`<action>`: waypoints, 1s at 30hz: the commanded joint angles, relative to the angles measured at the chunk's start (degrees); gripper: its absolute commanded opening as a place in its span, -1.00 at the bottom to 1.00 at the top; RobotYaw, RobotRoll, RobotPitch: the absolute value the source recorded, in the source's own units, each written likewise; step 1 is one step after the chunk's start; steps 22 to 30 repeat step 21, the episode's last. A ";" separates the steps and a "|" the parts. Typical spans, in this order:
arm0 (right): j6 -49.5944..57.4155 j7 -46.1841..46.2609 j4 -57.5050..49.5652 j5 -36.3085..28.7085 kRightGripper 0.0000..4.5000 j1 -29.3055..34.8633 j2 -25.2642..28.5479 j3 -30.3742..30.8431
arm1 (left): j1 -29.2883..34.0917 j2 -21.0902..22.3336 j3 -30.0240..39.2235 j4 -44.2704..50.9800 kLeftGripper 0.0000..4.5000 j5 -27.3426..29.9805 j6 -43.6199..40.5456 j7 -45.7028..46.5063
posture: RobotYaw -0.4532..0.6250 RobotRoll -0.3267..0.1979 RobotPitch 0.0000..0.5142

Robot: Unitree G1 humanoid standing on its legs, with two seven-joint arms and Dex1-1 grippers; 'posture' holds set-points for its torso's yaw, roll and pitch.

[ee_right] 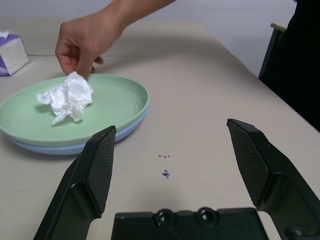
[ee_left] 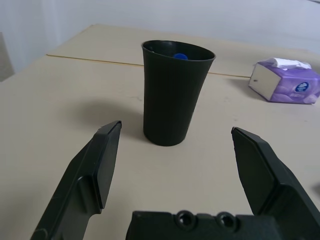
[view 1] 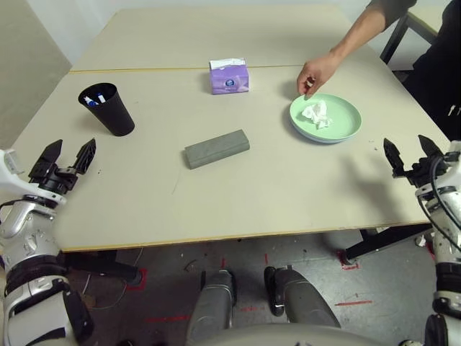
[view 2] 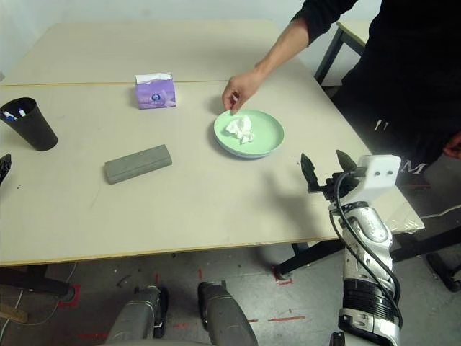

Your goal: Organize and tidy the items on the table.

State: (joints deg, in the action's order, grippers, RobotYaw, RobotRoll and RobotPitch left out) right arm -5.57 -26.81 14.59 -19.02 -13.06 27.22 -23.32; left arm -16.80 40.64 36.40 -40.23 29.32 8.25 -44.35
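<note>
A crumpled white tissue [view 1: 315, 114] lies on the light-green plate [view 1: 346, 115], which is stacked on the light-blue plate [ee_right: 75, 148] at the table's right. A person's hand [view 1: 315, 73] touches the tissue from behind. The grey glasses case [view 1: 216, 148] lies at the table's [view 1: 274, 187] middle. A black cup [view 1: 108, 109] at the left holds the two markers [view 1: 95, 100]. My left gripper [view 1: 69, 157] is open near the left edge, pointing at the cup. My right gripper [view 1: 408, 150] is open at the right edge, short of the plates.
A purple tissue box [view 1: 229, 76] stands at the back centre, just in front of the seam. The person's arm [view 2: 288, 40] reaches in from the back right, their dark body [view 2: 403, 79] beside the table's right edge.
</note>
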 commanded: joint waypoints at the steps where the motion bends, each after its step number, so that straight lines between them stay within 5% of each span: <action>1: -0.05 0.38 0.04 1.04 1.00 -0.24 0.31 1.08 | 1.05 0.22 -0.74 1.66 0.99 -0.41 -1.19 0.69 | -0.22 0.25 -0.33; 11: 4.69 3.77 -8.94 0.78 1.00 0.00 -2.77 4.08 | -1.11 3.01 -2.37 0.71 0.99 -1.03 -2.81 0.13 | -0.17 0.25 -0.14; 30: 7.62 5.99 -15.81 0.72 1.00 3.35 -4.72 4.82 | -0.25 2.05 -1.69 2.26 0.99 -0.13 -2.29 0.22 | -0.18 0.25 -0.19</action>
